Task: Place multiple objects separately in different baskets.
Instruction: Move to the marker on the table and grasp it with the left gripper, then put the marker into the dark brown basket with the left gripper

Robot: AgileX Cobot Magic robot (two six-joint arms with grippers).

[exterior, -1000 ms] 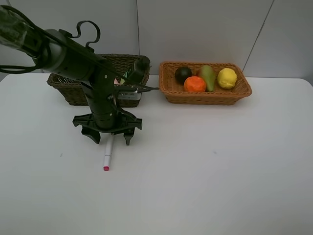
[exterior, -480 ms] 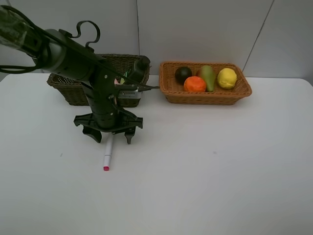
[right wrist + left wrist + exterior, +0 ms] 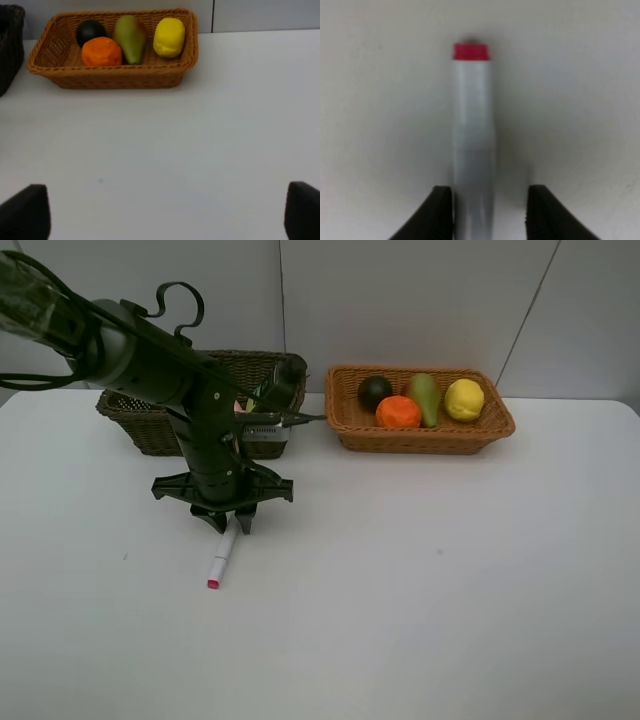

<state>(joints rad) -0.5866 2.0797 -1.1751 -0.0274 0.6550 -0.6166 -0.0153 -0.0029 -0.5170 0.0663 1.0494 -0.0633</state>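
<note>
A white flat table (image 3: 450, 620) fills most of the exterior high view. At upper left a black jointed left arm (image 3: 150, 365) is seen, and it hides much of the dark olive-brown woven wicker basket (image 3: 130, 420) behind it; what lies in that basket cannot be made out. At upper centre-right one shallow orange-tan woven wicker basket (image 3: 425, 435) is seen whole, and four fruits are counted in it: one green-red pear (image 3: 425, 397), one yellow lemon (image 3: 464, 399), one orange (image 3: 398, 412) and one dark green round fruit (image 3: 374, 391). Left of centre, the left gripper (image 3: 229, 523) is lowered over one end of a single white marker with a pink cap (image 3: 221, 560), which lies on the table. In the left wrist view its fingers (image 3: 437, 212) are narrowed about the marker's barrel, one touching it and a small gap left at the other. The right gripper (image 3: 160, 212) is cut off at the lower corners of its wrist view, its fingers spread wide with nothing between them.
</note>
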